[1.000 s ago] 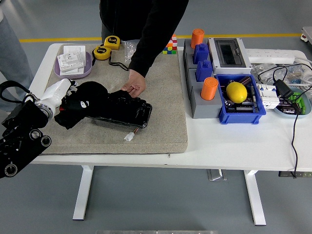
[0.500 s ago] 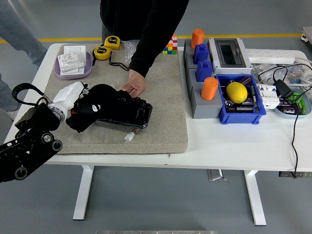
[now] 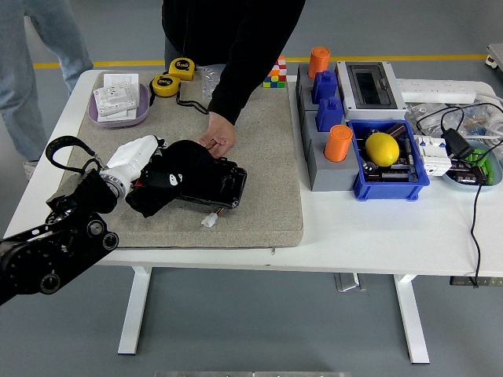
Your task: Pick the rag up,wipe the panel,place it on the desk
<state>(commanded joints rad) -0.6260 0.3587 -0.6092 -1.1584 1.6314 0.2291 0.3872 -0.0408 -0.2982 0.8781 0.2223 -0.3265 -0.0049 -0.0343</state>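
The rag (image 3: pixel 171 182), a black cloth, lies bunched over the left end of the black panel (image 3: pixel 214 184), and the robot's left hand (image 3: pixel 149 177) is buried in it, its fingers closed around the cloth and pressing it down on the panel. The white table (image 3: pixel 377 228) carries everything, with a large beige mat (image 3: pixel 259 165) covering its left half. The left arm (image 3: pixel 59 243), black with a white wrist section, comes in from the lower left corner over the mat's near left edge. A person in a black top stands at the far side, and the person's hand (image 3: pixel 217 140) rests on the panel's far edge, just beside the rag. The panel sits flat on the mat, with a small white connector (image 3: pixel 208 221) on a short lead off its near edge. To the right of the mat stand a grey holder (image 3: pixel 322 161) with two orange cups and blue blocks, a blue bin (image 3: pixel 391 177) holding a lemon (image 3: pixel 382 148), and a grey electrical box (image 3: pixel 368 86). At the mat's far left corner sit a purple bowl (image 3: pixel 119 110) with white pieces in it and two yellow tape measures (image 3: pixel 173 76).
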